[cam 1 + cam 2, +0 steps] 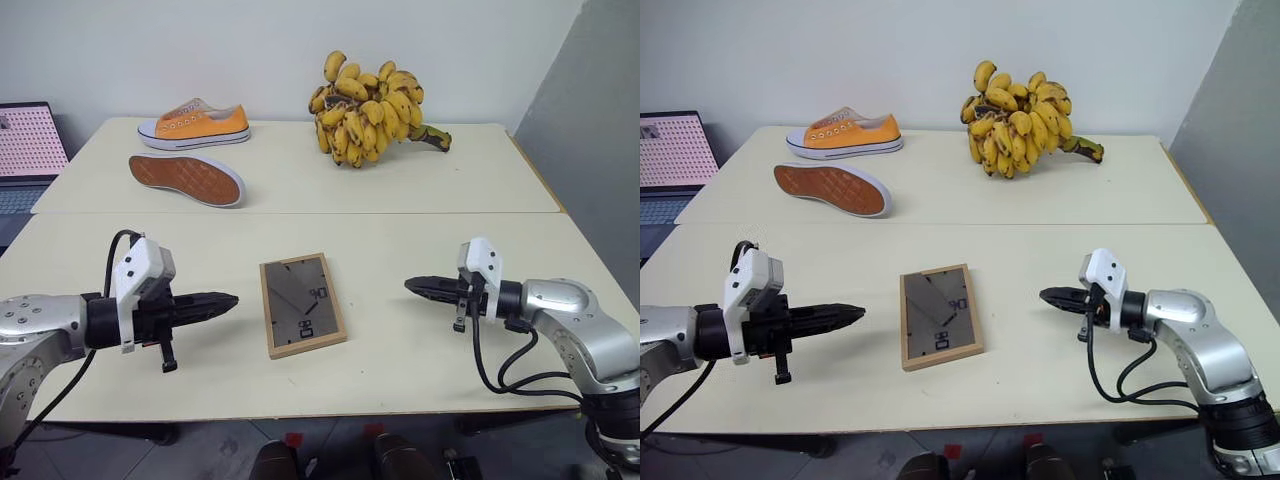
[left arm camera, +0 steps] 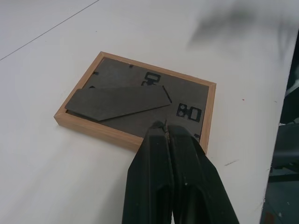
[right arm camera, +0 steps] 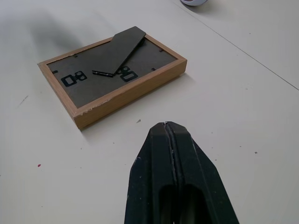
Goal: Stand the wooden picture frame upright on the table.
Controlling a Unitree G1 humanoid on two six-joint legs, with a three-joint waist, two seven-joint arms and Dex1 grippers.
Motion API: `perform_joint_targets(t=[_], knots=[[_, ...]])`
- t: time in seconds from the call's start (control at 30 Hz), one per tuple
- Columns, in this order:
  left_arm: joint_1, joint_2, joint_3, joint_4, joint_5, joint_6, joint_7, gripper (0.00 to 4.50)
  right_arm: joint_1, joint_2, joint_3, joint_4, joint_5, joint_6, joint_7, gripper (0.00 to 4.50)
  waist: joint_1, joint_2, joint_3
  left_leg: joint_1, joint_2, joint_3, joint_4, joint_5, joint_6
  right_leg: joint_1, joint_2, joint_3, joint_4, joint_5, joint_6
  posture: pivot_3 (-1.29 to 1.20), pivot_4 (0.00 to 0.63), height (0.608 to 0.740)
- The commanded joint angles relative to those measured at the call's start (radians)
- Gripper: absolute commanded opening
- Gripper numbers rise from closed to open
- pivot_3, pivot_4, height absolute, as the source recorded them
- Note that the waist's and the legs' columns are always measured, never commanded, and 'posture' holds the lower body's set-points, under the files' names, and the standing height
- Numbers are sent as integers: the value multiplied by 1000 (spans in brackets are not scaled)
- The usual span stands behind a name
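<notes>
The wooden picture frame (image 1: 302, 304) lies flat, face down, in the middle of the near table (image 1: 400, 370). Its dark grey back faces up, with the fold-out stand (image 2: 117, 101) lying against it. My left gripper (image 1: 232, 299) hovers a short way left of the frame, shut, pointing at it with nothing held. My right gripper (image 1: 409, 285) hovers further off on the frame's right side, also shut and empty, pointing toward it. In the right wrist view the frame (image 3: 112, 74) lies beyond the closed fingers (image 3: 173, 154).
On the far table lie a bunch of bananas (image 1: 370, 108), an upright orange sneaker (image 1: 195, 123) and a second sneaker (image 1: 187, 178) on its side showing its sole. A laptop (image 1: 28, 150) sits at the far left. A seam (image 1: 300, 213) divides the two tables.
</notes>
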Motion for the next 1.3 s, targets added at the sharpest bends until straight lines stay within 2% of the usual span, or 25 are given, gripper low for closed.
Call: perform_joint_targets(t=[0.03,1.03,1.1,1.3], knots=[[-9,-4,7,-24,8,3,27,6,-12,4,-13,-27,13,0,-2,0,0,0,0,0,0,0,0,0,0,0,0,0,0,0,0,0,150,740],[-17,-116,33,-7,29,21,209,6,-29,67,5,40,-47,-44,-56,0,-1,0,0,0,0,0,0,0,0,0,0,0,0,0,0,0,150,740],[-36,-158,22,16,43,42,284,6,-30,91,14,66,-78,-64,-88,0,-2,0,0,0,0,0,0,0,0,0,0,0,1,0,0,0,150,740],[-113,-343,-125,141,248,33,584,6,-54,214,61,177,-202,-150,-237,0,-2,0,0,0,-1,-1,1,0,0,1,0,0,2,1,2,0,150,740]])
